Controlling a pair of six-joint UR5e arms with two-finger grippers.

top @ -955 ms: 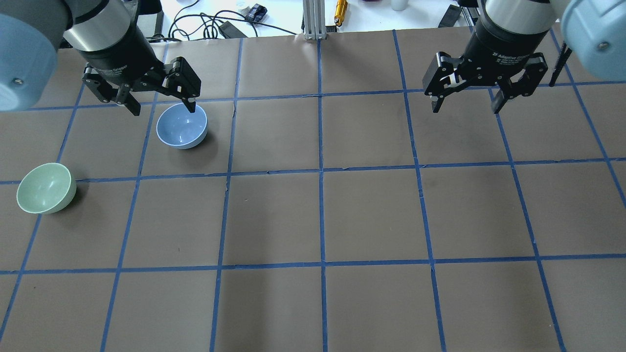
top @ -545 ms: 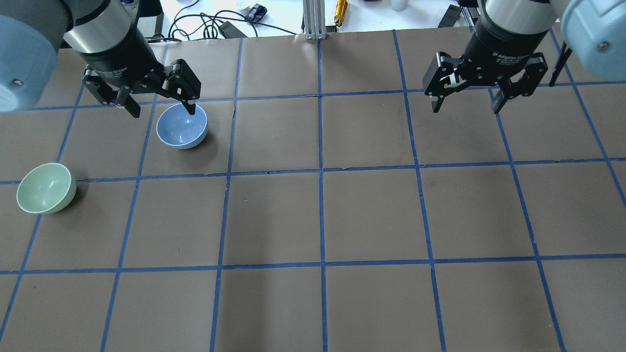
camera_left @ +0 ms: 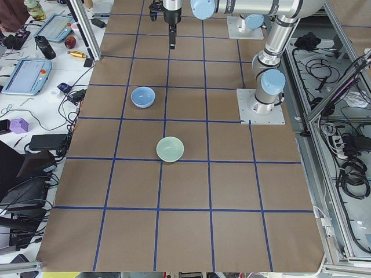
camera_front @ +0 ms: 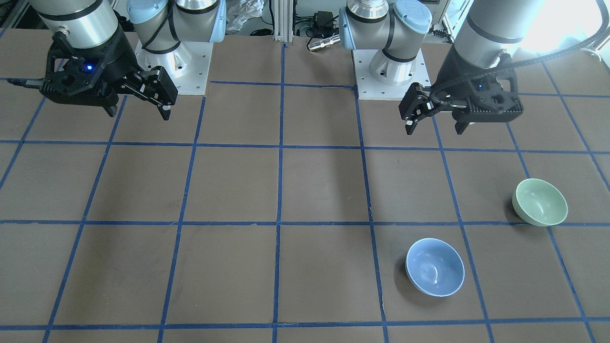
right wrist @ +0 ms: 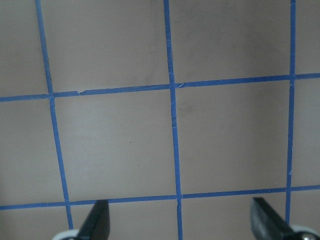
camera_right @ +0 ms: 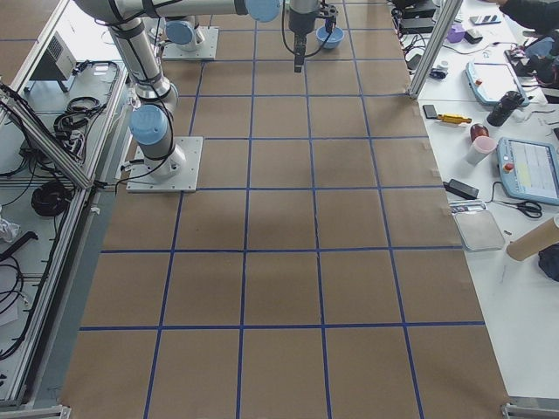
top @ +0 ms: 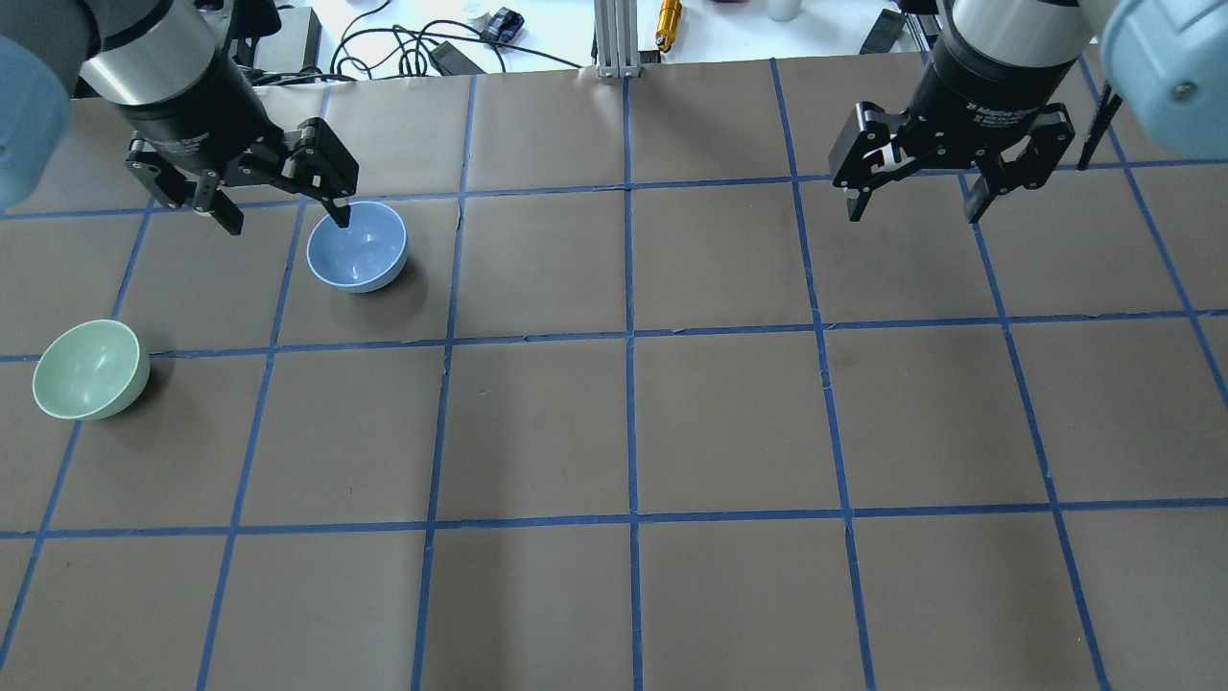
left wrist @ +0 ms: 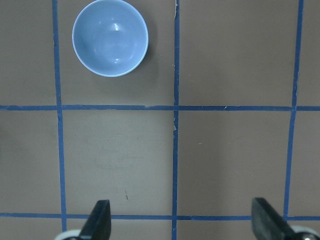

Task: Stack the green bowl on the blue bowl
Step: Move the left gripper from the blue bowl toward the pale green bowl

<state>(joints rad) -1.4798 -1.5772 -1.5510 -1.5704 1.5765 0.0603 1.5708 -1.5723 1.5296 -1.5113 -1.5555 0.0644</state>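
Two bowls, one of each colour, both upright, plain, glossy and empty. Green bowl (top: 91, 369): pale mint, toward the table's left end, about midway between the robot's edge and the operators' edge. Blue bowl (top: 357, 247): powder blue, also in the left half but nearer the operators' edge. The bowls sit well apart, not stacked.

Two grippers, both raised off the surface and holding nothing. Left gripper (top: 288, 223): fingers spread wide, on the robot's side of the blue bowl, touching neither bowl. Right gripper (top: 913, 213): fingers likewise spread, over bare squares in the right half.

Table (top: 729, 422): brown covering, marked into squares by blue tape lines (top: 630, 422). White benches with cables and tablets run along the operators' edge.
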